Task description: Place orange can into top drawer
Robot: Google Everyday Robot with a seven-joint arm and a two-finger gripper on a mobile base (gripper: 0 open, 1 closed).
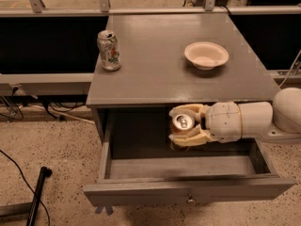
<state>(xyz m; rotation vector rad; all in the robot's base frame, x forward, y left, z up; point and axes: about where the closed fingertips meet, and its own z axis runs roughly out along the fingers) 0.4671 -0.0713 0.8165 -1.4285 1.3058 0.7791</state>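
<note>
The top drawer (188, 192) is pulled open under the grey cabinet top, its small metal knob at the front centre. My gripper (184, 124) reaches in from the right over the drawer's back part, fingers closed around the orange can (182, 123). The can stands upright, its silver top showing between the fingers and its coppery body mostly hidden by them. Its base sits at or just above the drawer floor; I cannot tell which.
A pale white-green dented can (109, 50) stands on the cabinet top (155, 74) at the left. A white bowl (206, 55) sits at the right. A black pole (36, 197) lies on the speckled floor at the lower left.
</note>
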